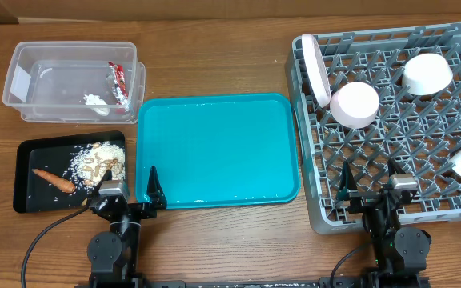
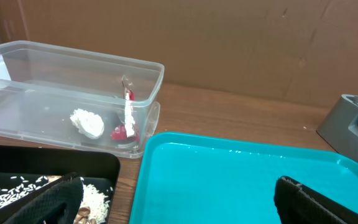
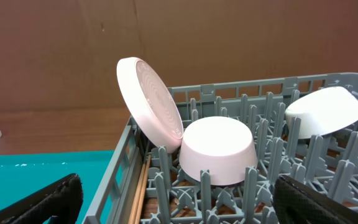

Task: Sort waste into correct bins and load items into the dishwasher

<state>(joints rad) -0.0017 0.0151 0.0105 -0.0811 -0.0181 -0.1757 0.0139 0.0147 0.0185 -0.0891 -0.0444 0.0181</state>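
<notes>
- A wrapper [image 1: 121, 82] and a tissue [image 1: 95, 100] are held in the clear tub [image 1: 30, 60].
- Rice scraps [image 1: 94, 160] and a carrot [image 1: 53, 180] are held in the black tray [image 1: 24, 200].
- A plate [image 1: 318, 70], bowls [image 1: 354, 104] and chopsticks [image 3: 143, 186] are racked in the grey rack [image 1: 454, 212].
- The left gripper [image 1: 126, 182] and right gripper [image 1: 372, 180] are spread wide, with nothing gripped.

Here's the grey dish rack [image 3: 241, 93], filling the right side of the shot. A white plate [image 3: 149, 102] stands on edge at its left wall, leaning back. Right against it, a white bowl [image 3: 218, 149] sits upside down on the pegs; a second bowl [image 3: 325, 112] is tipped over further right. Chopsticks [image 3: 143, 183] lie along the left wall below the plate. Teal tray [image 3: 42, 171] on the left, and the dark fingers [image 3: 36, 202] spread wide at the bottom corners.
</notes>
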